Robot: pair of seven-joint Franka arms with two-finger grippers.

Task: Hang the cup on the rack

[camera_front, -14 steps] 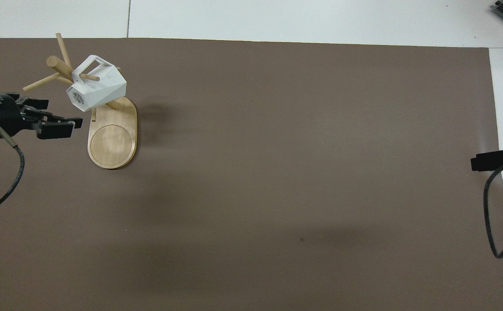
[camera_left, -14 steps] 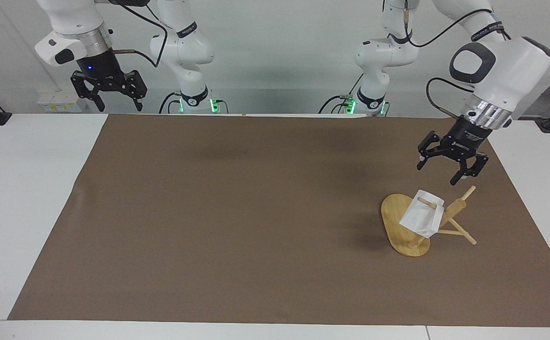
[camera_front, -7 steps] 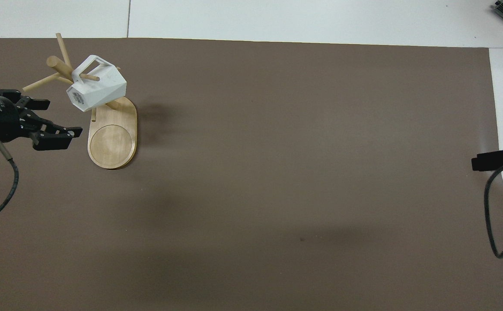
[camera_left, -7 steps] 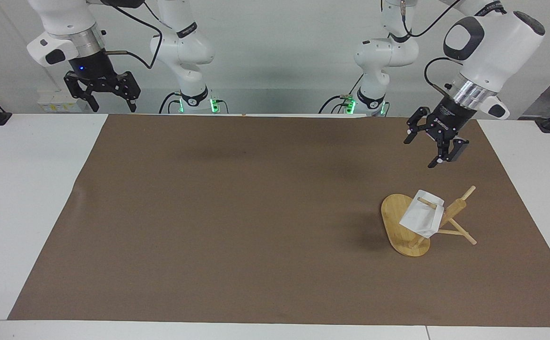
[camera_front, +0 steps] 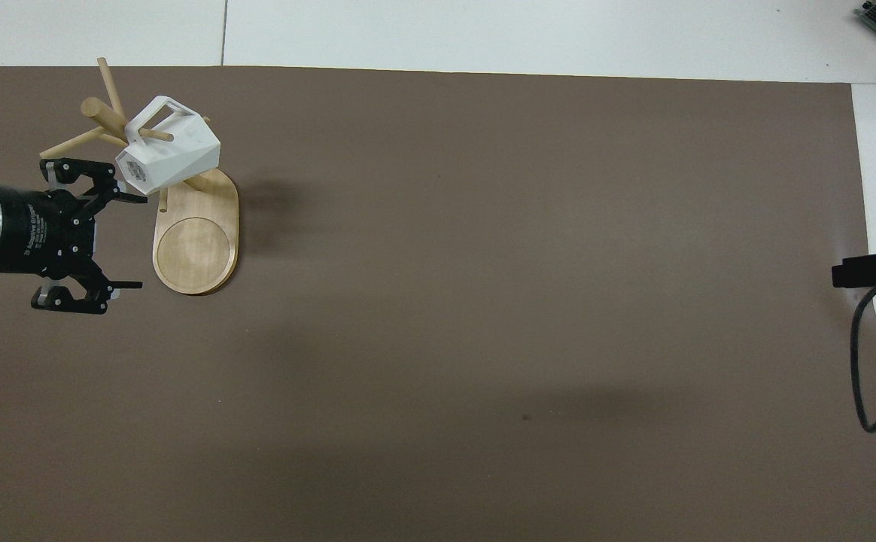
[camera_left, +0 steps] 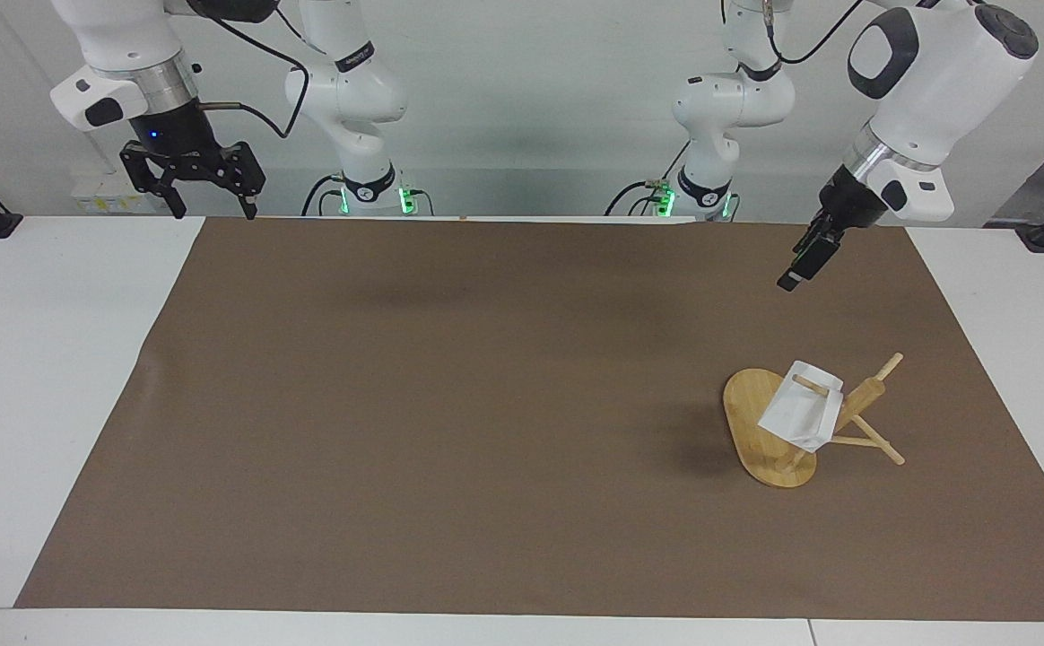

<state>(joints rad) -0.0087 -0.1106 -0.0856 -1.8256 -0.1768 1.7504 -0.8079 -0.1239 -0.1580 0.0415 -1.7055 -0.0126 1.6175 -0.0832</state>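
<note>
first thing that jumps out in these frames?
The white cup hanging by its handle on a peg of the bamboo rack, toward the left arm's end of the brown mat. The left gripper is open and raised over the mat beside it; the right gripper waits.

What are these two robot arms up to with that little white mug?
The white faceted cup hangs by its handle on a peg of the bamboo rack, toward the left arm's end of the table; nothing is holding it. The left gripper is up in the air over the brown mat beside the rack, fingers open and empty. The right gripper waits open above the table edge at its own end. The hanging looks done.
</note>
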